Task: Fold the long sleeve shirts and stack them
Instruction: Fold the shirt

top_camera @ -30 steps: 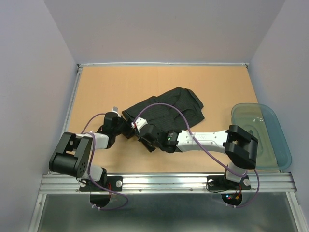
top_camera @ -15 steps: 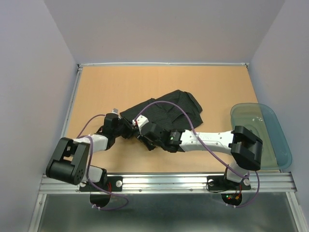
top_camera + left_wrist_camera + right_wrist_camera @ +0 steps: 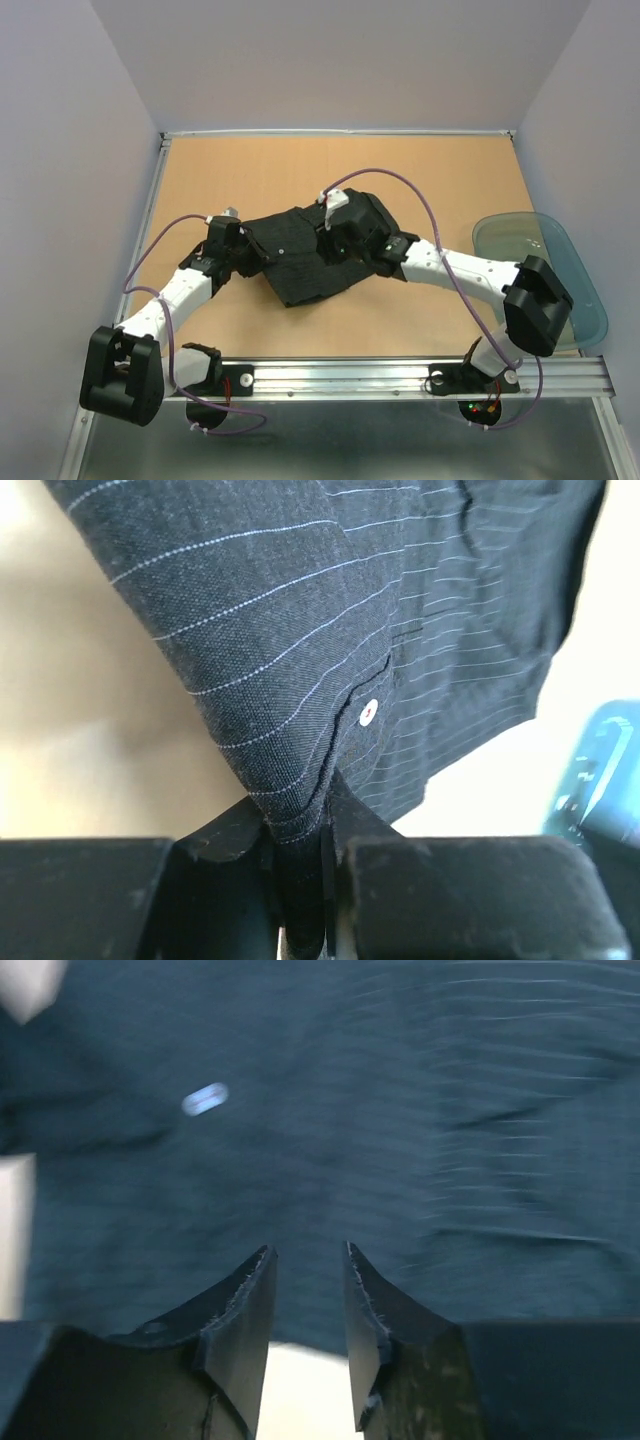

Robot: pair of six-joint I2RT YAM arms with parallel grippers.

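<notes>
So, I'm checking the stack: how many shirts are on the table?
1. The black pinstriped shirt lies crumpled in the middle of the table; another could be hidden beneath it.

On the shirt (image 3: pixel 300 630): I can read no print or tag.
On the table (image 3: pixel 250 170): I find no markings.

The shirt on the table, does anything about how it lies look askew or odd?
Yes. The black pinstriped shirt lies as a rumpled, lopsided heap, slanted across the table rather than flat. The left gripper pinches a fold of it near a white button; the right gripper is open over the cloth.
</notes>
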